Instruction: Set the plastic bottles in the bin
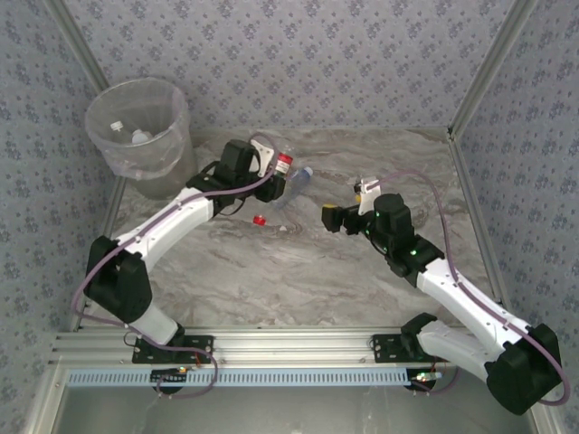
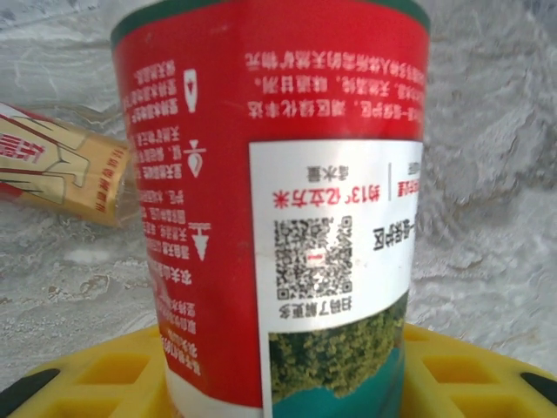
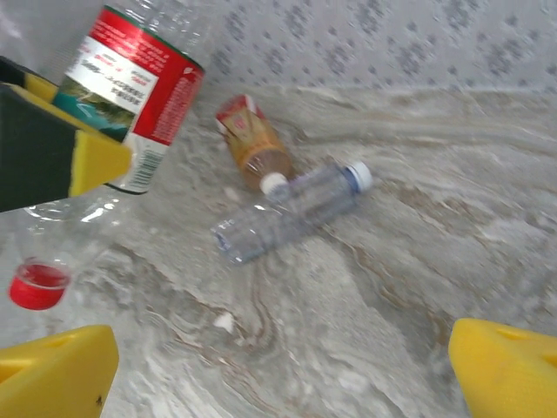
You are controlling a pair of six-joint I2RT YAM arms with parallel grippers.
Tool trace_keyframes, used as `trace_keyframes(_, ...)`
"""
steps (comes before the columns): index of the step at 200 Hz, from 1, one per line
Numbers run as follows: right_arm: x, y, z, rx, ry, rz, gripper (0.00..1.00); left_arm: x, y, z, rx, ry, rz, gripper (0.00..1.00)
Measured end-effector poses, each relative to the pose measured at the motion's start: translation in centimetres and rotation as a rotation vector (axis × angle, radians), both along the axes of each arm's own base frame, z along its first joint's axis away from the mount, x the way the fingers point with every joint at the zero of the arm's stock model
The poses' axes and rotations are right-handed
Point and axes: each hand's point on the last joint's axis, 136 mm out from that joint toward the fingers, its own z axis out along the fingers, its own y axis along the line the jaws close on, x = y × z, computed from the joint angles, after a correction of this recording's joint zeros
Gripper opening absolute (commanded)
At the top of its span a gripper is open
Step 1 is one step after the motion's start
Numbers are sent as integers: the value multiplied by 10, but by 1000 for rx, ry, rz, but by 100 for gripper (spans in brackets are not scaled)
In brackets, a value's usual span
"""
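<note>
Where the left arm reaches out over the tabletop [image 1: 362, 271], the left pincer [image 1: 279, 172] is clenched on a red-labelled bottle [image 1: 284, 165]. In the left wrist view its yellow fingers [image 2: 87, 374] press the bottle's lower part from both sides and the label's print reads upside down. From the right wrist view the bottle [image 3: 130, 96] hangs tilted in that grip, its clear neck pointing down.

In the top view a clear bottle [image 1: 298, 183] with a blue cap lies on its side just beside the left pincer, at about 4 o'clock. In the right wrist view this clear bottle [image 3: 287, 213] lies almost against the white cap of a brown-labelled bottle [image 3: 252, 144], which also lies flat. The left wrist camera catches that brown label [image 2: 52, 165] at 9 o'clock of the held bottle. The held bottle's red cap [image 1: 259, 220] hangs above the tabletop at 7 o'clock of the left pincer, near the forearm.

The bin [image 1: 167, 154] stands at the far left corner, at about 10 o'clock of the left pincer and well apart from it. A pale bottle-like shape [image 1: 140, 137] shows inside. The left arm's own wrist lies roughly between the held bottle and the bin.

The right pincer [image 1: 333, 217] hovers at 4 o'clock of the left one, released. Its yellow fingertips [image 3: 52, 374] are spread wide and hold nothing, with the lying bottles ahead at 12 o'clock.
</note>
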Motion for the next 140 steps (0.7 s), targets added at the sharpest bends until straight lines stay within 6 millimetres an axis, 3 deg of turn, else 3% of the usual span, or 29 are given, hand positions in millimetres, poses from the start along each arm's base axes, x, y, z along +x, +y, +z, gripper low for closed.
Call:
trace_keyframes(58,-7,41,22,72,-49,163,100,5,38,56,-131,-80,131,49)
trace_keyframes(103,-10,66,30,82,-58,229,100,19,98,102,-137,-207,347,50)
trace_keyframes(140,-9,77,28,77,-50,252,100,32,141,153,-150,-372,499,50)
